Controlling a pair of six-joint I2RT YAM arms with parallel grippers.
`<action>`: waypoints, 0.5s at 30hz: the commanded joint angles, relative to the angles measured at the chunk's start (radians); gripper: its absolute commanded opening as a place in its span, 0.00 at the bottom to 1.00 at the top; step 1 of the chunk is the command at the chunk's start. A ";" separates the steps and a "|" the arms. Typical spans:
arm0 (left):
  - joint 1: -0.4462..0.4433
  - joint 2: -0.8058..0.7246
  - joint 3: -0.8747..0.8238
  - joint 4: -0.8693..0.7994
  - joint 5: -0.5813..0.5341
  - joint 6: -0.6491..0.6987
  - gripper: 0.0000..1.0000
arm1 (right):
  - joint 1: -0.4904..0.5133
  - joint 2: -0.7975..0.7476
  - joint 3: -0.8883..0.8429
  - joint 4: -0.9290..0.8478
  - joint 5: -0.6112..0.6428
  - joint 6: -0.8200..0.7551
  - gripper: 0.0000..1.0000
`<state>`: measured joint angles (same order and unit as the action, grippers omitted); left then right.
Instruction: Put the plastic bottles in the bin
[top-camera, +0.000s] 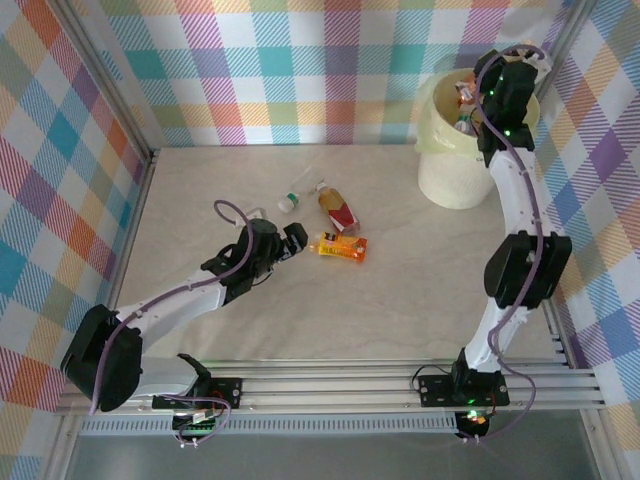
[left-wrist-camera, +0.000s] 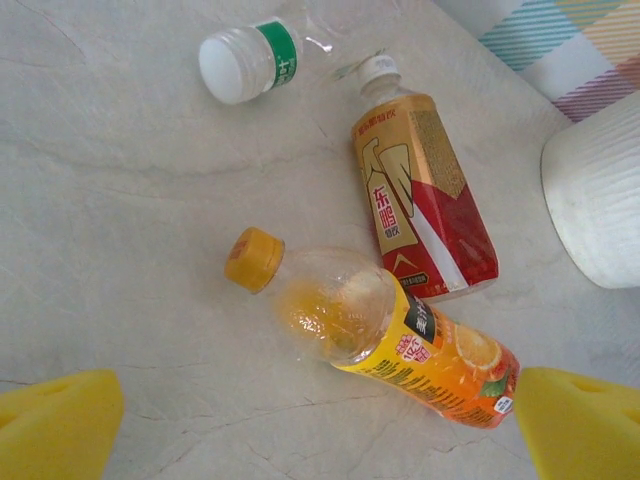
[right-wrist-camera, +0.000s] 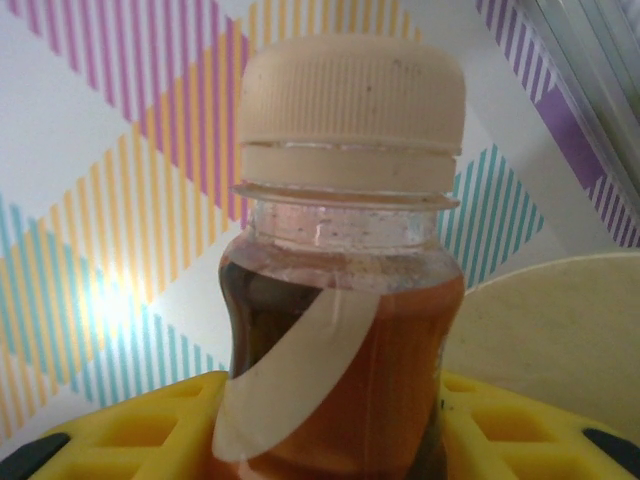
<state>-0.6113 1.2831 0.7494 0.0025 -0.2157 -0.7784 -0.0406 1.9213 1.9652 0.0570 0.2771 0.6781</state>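
Now my right arm stretches over the bin (top-camera: 452, 178), right claw (top-camera: 468, 97) clamped on one brown bottle (right-wrist-camera: 345, 370); left arm low, left claw (top-camera: 296, 240) spread beside three bottles (top-camera: 340, 245) on the table (top-camera: 200, 210); the bin's contents are unclear.

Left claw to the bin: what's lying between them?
Two bottles near the claw, the orange-capped bottle and the red-and-gold bottle, then bare table up to the bin; the top view shows it.

3 bottles (left-wrist-camera: 425, 195) on table (top-camera: 200, 200); 1 held bottle (right-wrist-camera: 340, 400); 1 bin (top-camera: 455, 175)
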 joint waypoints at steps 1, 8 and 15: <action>0.007 -0.038 -0.025 -0.018 -0.037 -0.010 1.00 | 0.000 0.064 0.112 -0.076 0.055 0.083 0.46; 0.008 -0.081 -0.054 -0.037 -0.065 -0.013 1.00 | 0.002 0.218 0.323 -0.185 0.071 0.147 0.51; 0.007 -0.099 -0.066 -0.050 -0.079 -0.011 1.00 | 0.004 0.344 0.552 -0.348 0.034 0.144 0.69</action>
<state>-0.6113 1.2037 0.6983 -0.0280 -0.2714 -0.7868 -0.0399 2.2623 2.4649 -0.2241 0.3202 0.8112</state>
